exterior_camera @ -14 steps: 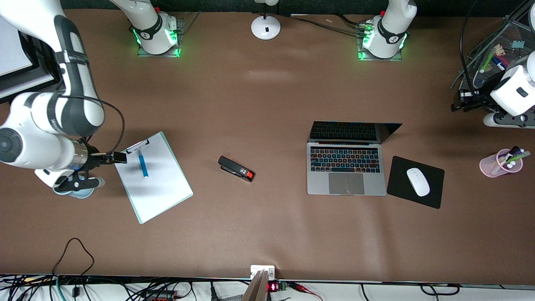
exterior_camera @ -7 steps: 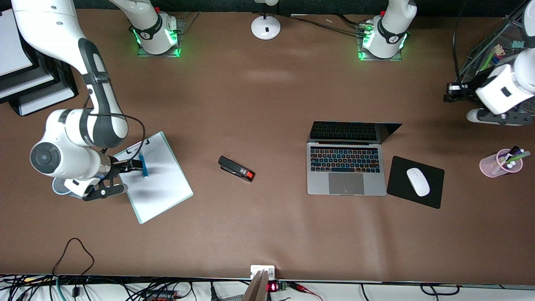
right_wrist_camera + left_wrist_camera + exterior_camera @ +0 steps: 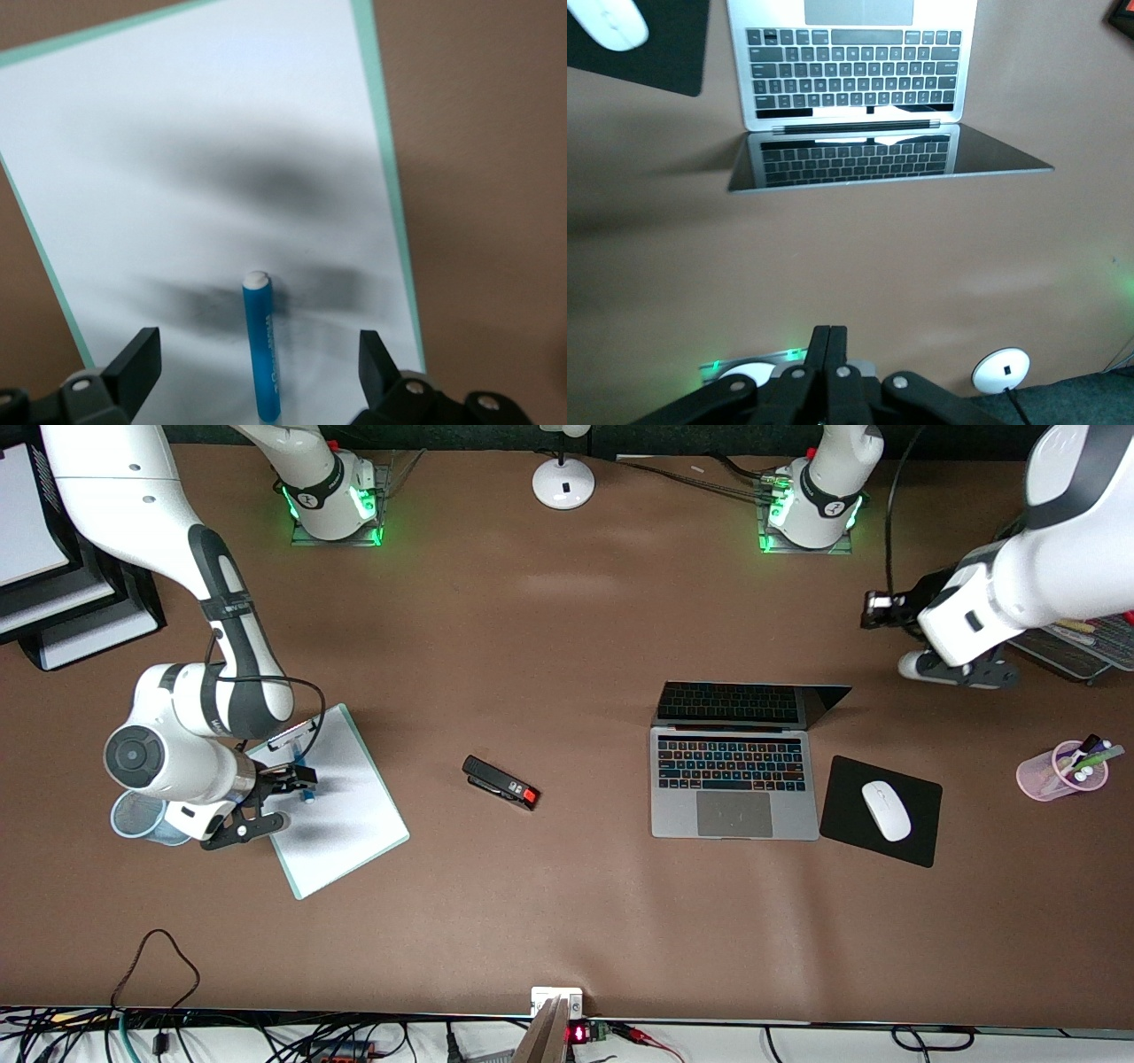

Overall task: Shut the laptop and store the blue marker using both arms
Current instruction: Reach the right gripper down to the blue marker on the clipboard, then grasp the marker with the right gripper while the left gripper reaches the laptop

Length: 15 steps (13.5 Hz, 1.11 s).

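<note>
Front view is showing a brown table [image 3: 567, 646]; at far right a pink cup [image 3: 1059, 772] is holding markers. Left wrist view: the left gripper [image 3: 828, 341], fingers pressed together, is hanging above the table behind the open laptop [image 3: 855, 62]. Right wrist view: the right gripper [image 3: 257, 367], fingers wide, is straddling the blue marker [image 3: 260, 345] lying on the clipboard [image 3: 213, 177].

Right gripper [image 3: 297, 784] now over blue marker [image 3: 306, 794]; left gripper [image 3: 873, 611] approached laptop [image 3: 733, 784]

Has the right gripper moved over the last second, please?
Yes. The right gripper has come from beside the clipboard to over it, its open jaws now straddling the blue marker.
</note>
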Available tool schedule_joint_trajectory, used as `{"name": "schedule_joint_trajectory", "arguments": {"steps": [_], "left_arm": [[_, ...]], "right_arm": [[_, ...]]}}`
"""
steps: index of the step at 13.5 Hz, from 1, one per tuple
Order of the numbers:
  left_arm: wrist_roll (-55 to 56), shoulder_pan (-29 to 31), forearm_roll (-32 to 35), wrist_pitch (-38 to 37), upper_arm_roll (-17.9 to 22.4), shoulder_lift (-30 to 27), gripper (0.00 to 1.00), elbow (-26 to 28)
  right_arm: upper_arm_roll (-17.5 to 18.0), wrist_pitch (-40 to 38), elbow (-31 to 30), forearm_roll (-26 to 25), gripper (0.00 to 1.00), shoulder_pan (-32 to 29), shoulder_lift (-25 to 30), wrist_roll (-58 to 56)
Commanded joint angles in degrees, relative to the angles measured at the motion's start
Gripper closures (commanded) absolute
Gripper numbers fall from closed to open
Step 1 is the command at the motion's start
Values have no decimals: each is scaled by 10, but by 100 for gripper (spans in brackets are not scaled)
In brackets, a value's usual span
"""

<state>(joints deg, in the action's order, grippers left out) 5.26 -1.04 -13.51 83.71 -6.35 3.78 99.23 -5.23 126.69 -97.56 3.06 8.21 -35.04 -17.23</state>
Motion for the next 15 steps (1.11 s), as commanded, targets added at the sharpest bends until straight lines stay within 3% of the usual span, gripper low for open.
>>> {"name": "schedule_joint_trajectory", "arguments": {"steps": [1,7,9,13,15], "left_arm": [[40,-1,-12,64,-34,-1,98,59],[74,0,-12,180,-85,-6,100,149],[75,1,-12,220,-96,-9,100,190],[134,1,-11,238,-148,-16,100,211],[136,8,-3,265,-148,-3,100,210]], "right_arm": [[0,14,-26,-3,7,5,9,-21],[0,21,-25,-2,22,3,1,-21],[0,23,-24,-2,22,3,-1,-22],[0,36,-20,-2,22,1,-15,-26],[0,44,-20,-2,23,1,-19,-26]]}}
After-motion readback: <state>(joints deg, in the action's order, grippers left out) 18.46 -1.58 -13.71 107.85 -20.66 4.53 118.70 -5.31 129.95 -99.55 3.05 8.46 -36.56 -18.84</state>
